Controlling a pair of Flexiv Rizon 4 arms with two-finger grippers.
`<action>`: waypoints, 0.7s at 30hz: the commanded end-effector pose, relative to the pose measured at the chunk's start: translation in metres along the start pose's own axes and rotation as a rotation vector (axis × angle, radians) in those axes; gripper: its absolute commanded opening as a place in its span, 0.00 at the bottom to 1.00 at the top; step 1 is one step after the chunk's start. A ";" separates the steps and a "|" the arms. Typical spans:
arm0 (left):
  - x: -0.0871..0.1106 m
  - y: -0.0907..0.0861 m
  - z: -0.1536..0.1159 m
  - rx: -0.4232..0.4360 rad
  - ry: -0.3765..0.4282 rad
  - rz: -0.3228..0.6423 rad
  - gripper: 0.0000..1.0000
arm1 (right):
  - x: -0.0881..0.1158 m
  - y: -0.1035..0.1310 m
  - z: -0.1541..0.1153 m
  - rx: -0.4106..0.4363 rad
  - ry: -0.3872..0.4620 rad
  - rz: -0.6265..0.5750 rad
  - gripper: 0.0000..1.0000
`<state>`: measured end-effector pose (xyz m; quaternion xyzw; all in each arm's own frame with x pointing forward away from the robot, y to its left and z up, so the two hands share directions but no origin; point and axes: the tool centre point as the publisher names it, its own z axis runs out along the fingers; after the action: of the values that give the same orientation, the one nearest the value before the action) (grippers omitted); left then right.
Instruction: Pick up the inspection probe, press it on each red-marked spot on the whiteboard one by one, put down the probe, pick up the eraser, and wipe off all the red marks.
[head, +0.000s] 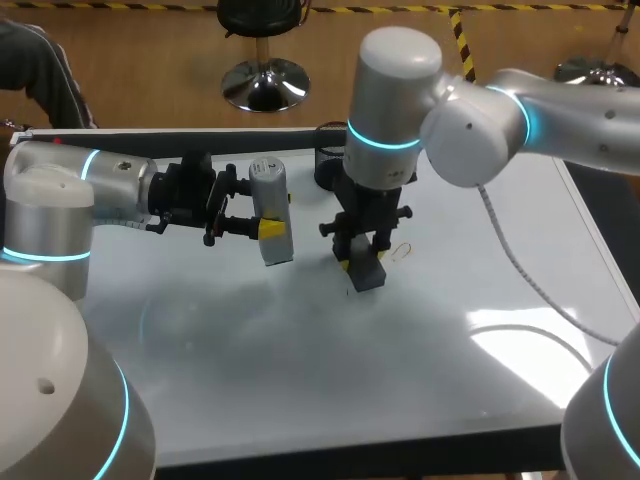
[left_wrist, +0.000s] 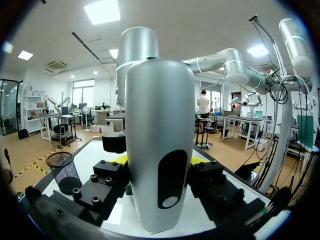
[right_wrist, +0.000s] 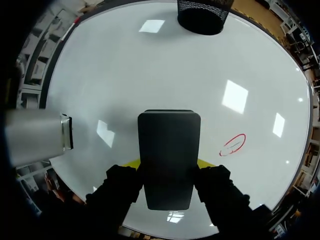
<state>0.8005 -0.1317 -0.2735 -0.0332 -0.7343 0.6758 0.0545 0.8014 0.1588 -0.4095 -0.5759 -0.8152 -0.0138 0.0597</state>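
Head view: probe (head: 268, 187) in left hand (head: 266, 226), eraser (head: 368, 272) in right hand (head: 361, 262).

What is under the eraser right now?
Bare whiteboard shows around the eraser, and one red mark lies beside it, uncovered. The patch directly beneath is hidden.

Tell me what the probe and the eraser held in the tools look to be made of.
The inspection probe looks like satin silver-grey metal or metallic-painted plastic: soft highlights run down its smooth body, with a glossy black oval inset. The eraser seems matte dark plastic or dense foam: its flat face gives no glare.
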 end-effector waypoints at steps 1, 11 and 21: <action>0.001 -0.001 0.000 0.001 -0.003 0.002 0.00 | -0.005 0.001 0.006 0.000 0.017 0.002 0.00; 0.001 -0.001 0.000 0.001 -0.003 0.002 0.00 | -0.018 0.001 0.010 0.008 0.027 0.023 0.00; 0.001 -0.001 0.000 0.001 -0.003 0.002 0.00 | -0.039 -0.003 0.013 0.027 0.018 0.056 0.00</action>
<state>0.8005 -0.1317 -0.2735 -0.0331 -0.7343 0.6758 0.0546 0.8099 0.1300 -0.4245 -0.5977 -0.7984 -0.0043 0.0731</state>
